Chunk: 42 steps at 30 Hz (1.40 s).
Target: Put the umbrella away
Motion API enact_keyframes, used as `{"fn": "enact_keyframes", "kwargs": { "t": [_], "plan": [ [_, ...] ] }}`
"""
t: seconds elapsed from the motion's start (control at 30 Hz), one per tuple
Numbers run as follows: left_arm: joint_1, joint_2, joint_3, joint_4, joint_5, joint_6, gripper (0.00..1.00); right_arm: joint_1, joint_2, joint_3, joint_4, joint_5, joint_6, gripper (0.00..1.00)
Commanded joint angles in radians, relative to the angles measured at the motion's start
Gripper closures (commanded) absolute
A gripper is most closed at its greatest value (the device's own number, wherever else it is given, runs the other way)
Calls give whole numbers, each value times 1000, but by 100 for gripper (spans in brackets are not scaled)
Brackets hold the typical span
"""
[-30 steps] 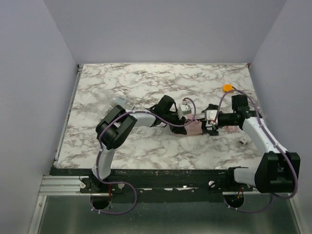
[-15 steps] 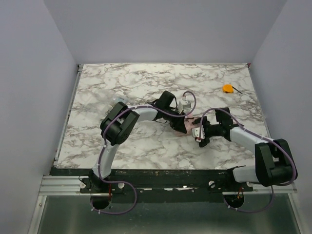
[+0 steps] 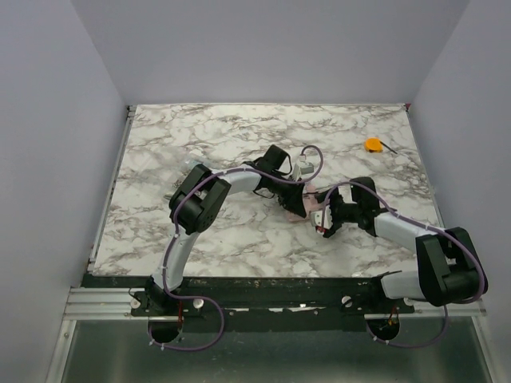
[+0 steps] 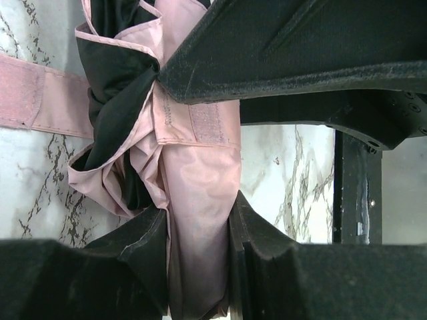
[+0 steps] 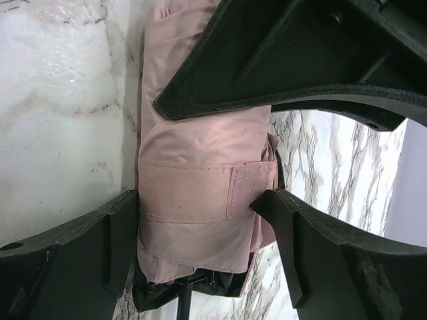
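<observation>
Fabric is filling both of your wrist views. The pale pink folded fabric umbrella [image 3: 308, 206] is lying on the white, grey-veined marble tabletop [image 3: 200, 128]. It is well apart from the small round orange object [image 3: 373, 144], down and to the left of it, toward the arm bases.

Your left gripper [image 3: 294, 199] is sitting further left of the orange object than the umbrella's middle. It is clamping the bundle, and in the left wrist view the pink cloth is being squeezed narrow between the black fingers [image 4: 267, 60]. Beside that pinch, the dark black lining [image 4: 113, 87] is bulging out of the folds. A loose pink fastener strap [image 4: 33, 100] is trailing flat across the marble.

Your right gripper [image 3: 322, 221] is working at the umbrella's right end, nearer the orange object than the left one and slightly farther from the bases. Its jaws are standing wide apart, straddling the rolled canopy from both sides. You cannot tell whether they are pressing on the cloth. In the right wrist view, a flat pink stitched band [image 5: 193, 193] is crossing the bundle between them.
</observation>
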Motion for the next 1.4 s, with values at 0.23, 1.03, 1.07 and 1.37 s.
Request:
{"fn": "enact_keyframes", "kwargs": {
  "t": [0.23,1.03,1.07,1.37],
  "plan": [
    [-34,148,-102,-309,-105,34,100,-4,157,-1,-59,234,20,28],
    [-14,-753,-999,1030,-580,-64,1,1,466,439,-984,121,202,74],
    [-12,-764,-1029,1077,-573,-64,2,0,487,454,-1011,112,209,74],
    [-293,-804,-1008,865,-718,340,2,2,641,518,-1079,129,309,75]
  ]
}}
